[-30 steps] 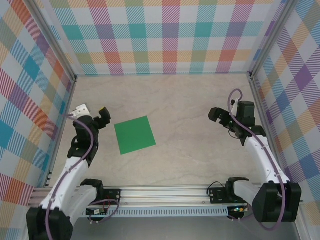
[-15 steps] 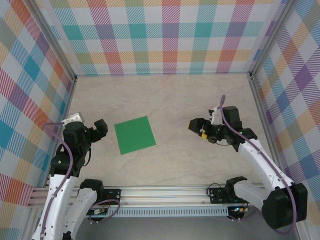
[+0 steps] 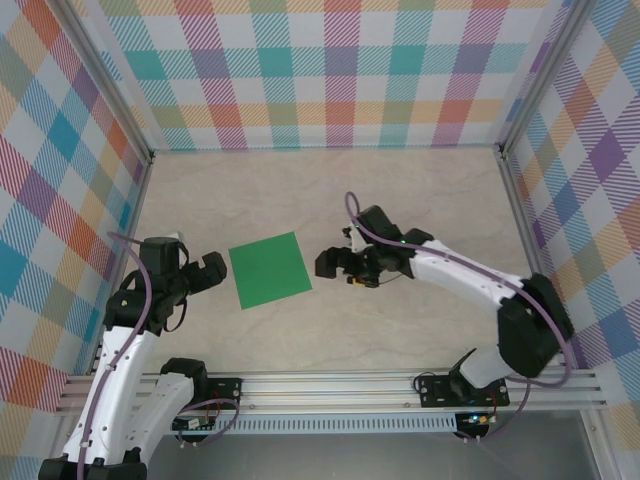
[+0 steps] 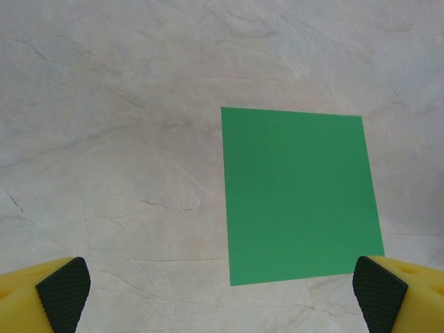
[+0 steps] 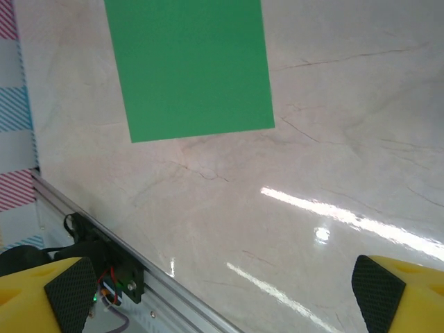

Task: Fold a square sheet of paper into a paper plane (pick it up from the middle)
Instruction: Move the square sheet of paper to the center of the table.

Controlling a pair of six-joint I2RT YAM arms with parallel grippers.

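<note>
Plain green square sheet of paper (image 3: 270, 270) lies flat on the counter (image 3: 420, 200), left claw (image 3: 210, 272) spread wide beside one edge, right claw (image 3: 336, 267) spread wide near the opposite edge.

Bare table (image 3: 420, 190) surrounds the flat square sheet of paper (image 3: 269, 270), flanked by the left gripper (image 3: 214, 272) and right gripper (image 3: 329, 263).

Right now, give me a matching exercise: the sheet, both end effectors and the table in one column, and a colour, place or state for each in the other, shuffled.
Column one:
1. square sheet of paper
2. left end effector
3. right end effector
4. table

Column two:
A. pale, marbled surface
B. open, just off the sheet's right edge
C. bright green, lying flat and unfolded
D. open, just off the sheet's left edge

Pairs: 1-C, 2-D, 3-B, 4-A
</note>
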